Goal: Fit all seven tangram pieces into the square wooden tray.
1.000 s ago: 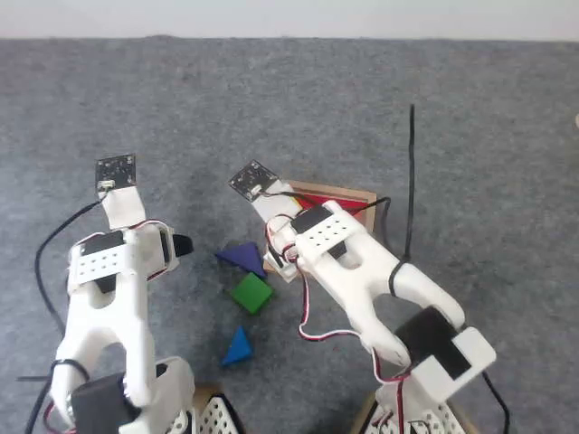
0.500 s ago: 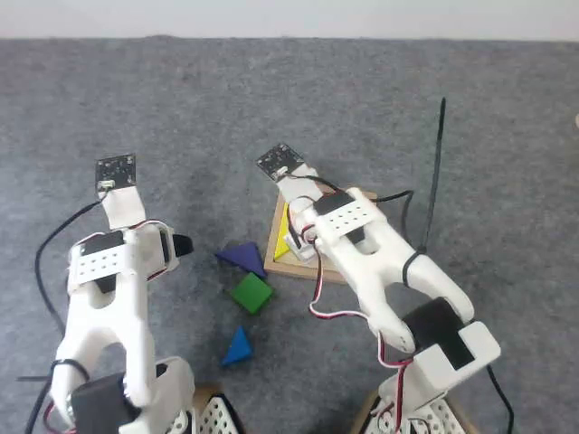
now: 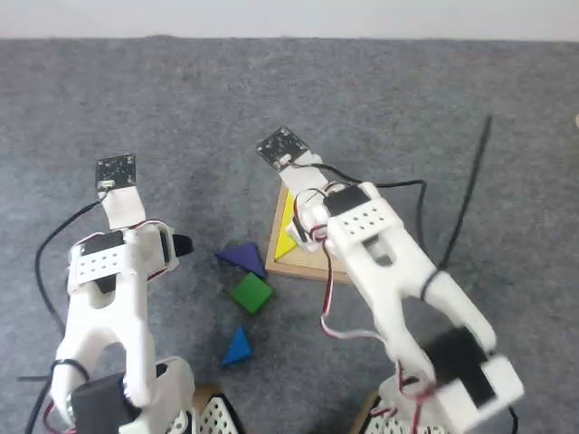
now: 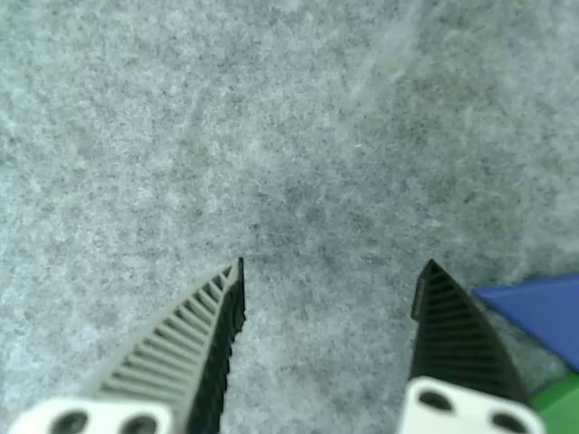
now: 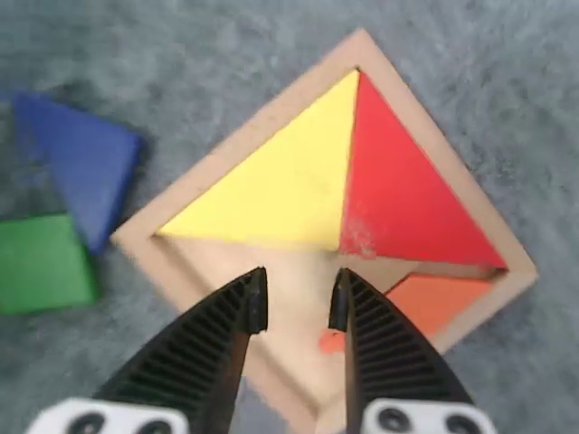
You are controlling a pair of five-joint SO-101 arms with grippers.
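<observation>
Tray (image 5: pixel 235 152) on the desk (image 3: pixel 434 99) is part-filled (yellow triangle (image 5: pixel 280 181), red triangle (image 5: pixel 398 190) in); our right fingers (image 5: pixel 217 334) hover over it narrow and empty, left fingers (image 4: pixel 204 325) wide, so next we likely fetch the green square (image 3: pixel 251 293).

White plastic arms (image 3: pixel 104 312), black motors (image 3: pixel 452 354), looping cables (image 3: pixel 41 262), ribbed black claw fingers (image 4: pixel 194 353).

The table is covered by a grey, felt-like mat (image 3: pixel 181 108). A pale strip (image 3: pixel 289 18), possibly a wall, is seen along the far edge. Light is spread evenly.
</observation>
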